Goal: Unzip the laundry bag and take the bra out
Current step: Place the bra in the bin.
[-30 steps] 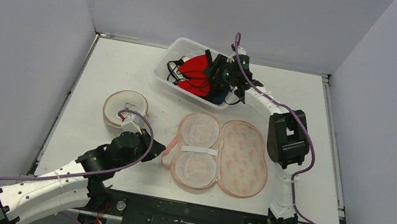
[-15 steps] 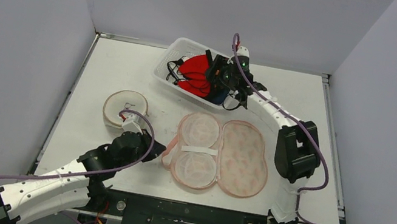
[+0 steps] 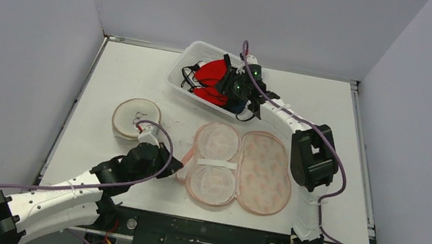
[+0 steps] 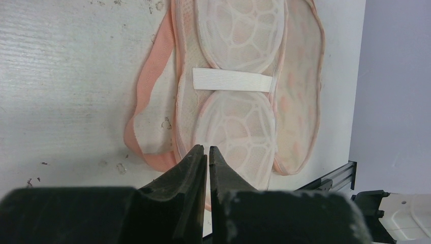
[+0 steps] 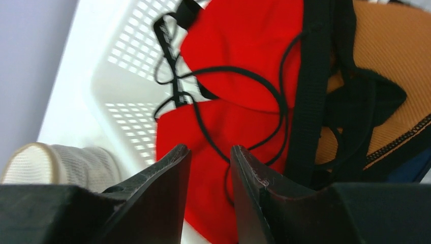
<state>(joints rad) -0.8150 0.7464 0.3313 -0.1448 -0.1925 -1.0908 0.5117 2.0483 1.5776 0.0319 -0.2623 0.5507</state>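
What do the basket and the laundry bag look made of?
Basket: probably rigid white plastic, going by the moulded lattice holes and slight sheen. Laundry bag: soft peach mesh fabric, matte; the weave is see-through, with a pink cloth trim at the edge.

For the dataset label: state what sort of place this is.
Likely a robotics lab cell: bare grey walls enclose a white table, with the left arm and right arm bolted at its near edge.

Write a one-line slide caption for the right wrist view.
Right arm's jaws, slightly apart, poised over a red fabric bra with thin black straps lying in a white perforated plastic basket.
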